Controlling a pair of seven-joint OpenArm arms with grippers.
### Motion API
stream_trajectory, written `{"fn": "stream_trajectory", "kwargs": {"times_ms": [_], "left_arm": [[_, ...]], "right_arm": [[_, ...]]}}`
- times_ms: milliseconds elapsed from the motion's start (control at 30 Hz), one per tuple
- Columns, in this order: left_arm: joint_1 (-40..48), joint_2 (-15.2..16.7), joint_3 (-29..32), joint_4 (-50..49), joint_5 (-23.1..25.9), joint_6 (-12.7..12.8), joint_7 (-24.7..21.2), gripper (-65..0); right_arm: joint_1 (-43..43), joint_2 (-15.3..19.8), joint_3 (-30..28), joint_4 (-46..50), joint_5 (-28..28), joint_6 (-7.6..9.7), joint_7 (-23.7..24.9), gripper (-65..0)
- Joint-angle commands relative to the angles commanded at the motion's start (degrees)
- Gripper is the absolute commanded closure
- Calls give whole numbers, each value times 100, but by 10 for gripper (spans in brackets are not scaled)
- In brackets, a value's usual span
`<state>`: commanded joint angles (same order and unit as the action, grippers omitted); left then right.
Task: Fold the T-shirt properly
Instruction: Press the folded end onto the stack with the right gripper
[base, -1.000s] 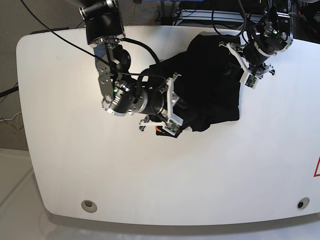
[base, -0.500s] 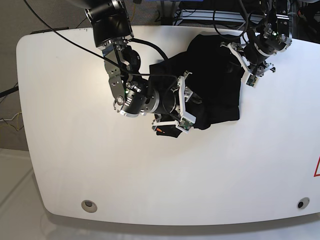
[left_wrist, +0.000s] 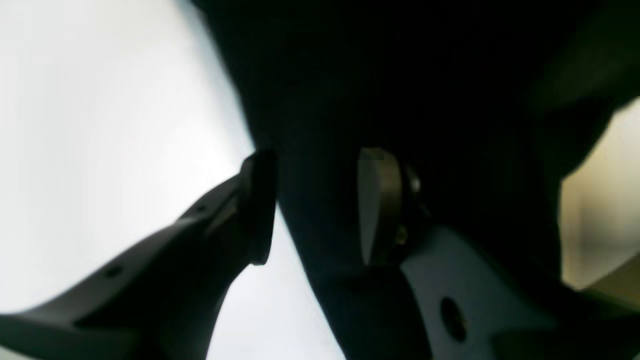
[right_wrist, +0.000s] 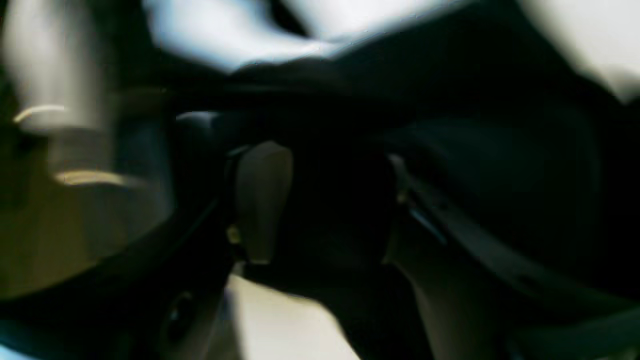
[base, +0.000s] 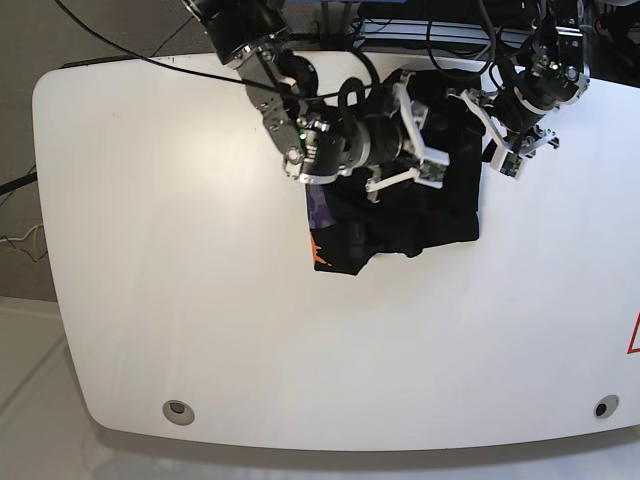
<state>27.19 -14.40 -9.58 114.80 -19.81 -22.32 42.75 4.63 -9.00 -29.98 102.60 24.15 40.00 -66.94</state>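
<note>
A: Where is the T-shirt (base: 420, 205) lying right now?

B: It is bunching in a dark heap on the white table (base: 180, 300), toward the far edge, with the orange-and-purple print (base: 320, 225) showing at its near left corner.

A: And the right gripper (base: 415, 140)?

B: It is hovering over the middle of the heap. In the right wrist view black cloth is filling the gap between its parted fingers (right_wrist: 262, 200), so it appears to be open over the cloth, though the blur is making that hard to confirm.

A: The left gripper (base: 497, 140)?

B: It is sitting at the far right edge of the shirt, and its fingers (left_wrist: 377, 205) are parted over a band of cloth in the left wrist view.

A: So how should the fold be going?

B: I'd judge both grips need to be carrying the cloth together, keeping it taut between them, and lowering it evenly so no layer is doubling underneath.
</note>
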Motion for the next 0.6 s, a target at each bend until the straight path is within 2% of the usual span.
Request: {"fn": "stream_trajectory", "kwargs": {"times_ms": [100, 133, 167, 367, 500, 600], "left_arm": [[3, 31, 43, 82, -1, -18, 33, -247], [-27, 81, 63, 104, 16, -20, 80, -249], [-57, 131, 83, 125, 34, -21, 127, -250], [-20, 132, 41, 36, 43, -14, 71, -250], [19, 105, -13, -67, 42, -18, 13, -251], [35, 86, -13, -37, 50, -48, 0, -253]], "right_arm": [[43, 0, 68, 24, -282, 0, 89, -224], [67, 0, 147, 38, -426, -11, 159, -98], [92, 0, 225, 52, -569, -29, 228, 0], [285, 0, 285, 220, -352, -58, 390, 0], [417, 429, 384, 501, -43, -117, 508, -12], [504, 744, 686, 481, 247, -207, 656, -9]]}}
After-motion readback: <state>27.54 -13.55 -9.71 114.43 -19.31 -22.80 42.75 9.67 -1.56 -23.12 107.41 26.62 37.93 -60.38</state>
